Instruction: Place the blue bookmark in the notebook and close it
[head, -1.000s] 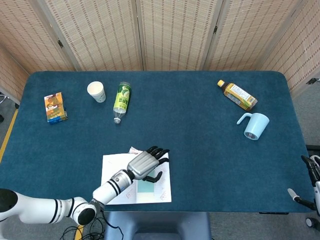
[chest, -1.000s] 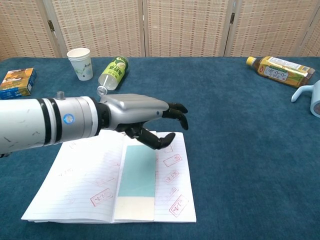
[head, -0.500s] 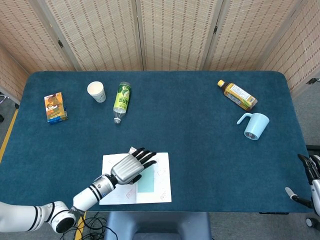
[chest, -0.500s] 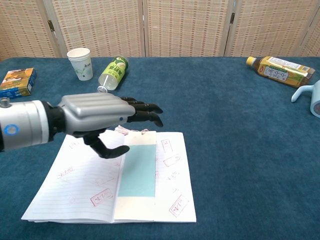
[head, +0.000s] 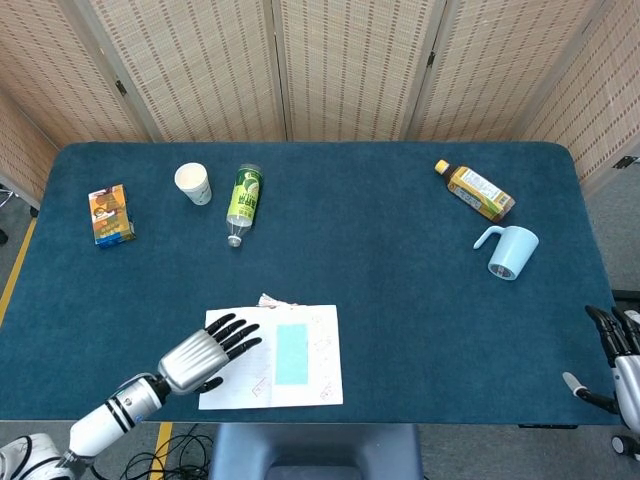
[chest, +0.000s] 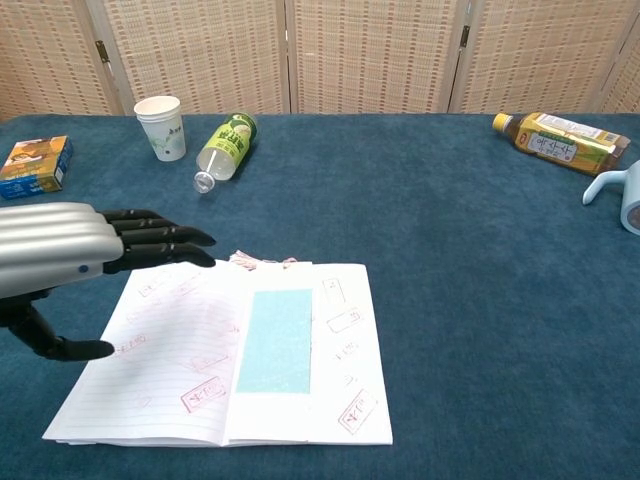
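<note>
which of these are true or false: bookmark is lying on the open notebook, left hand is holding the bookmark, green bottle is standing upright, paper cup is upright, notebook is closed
1. The blue bookmark lies on the open notebook. True.
2. The left hand holds the bookmark. False: it holds nothing, fingers spread over the notebook's left edge, apart from the bookmark.
3. The green bottle stands upright. False: it lies on its side beside the paper cup.
4. The paper cup is upright. True.
5. The notebook is closed. False: it lies open, both pages showing.
</note>
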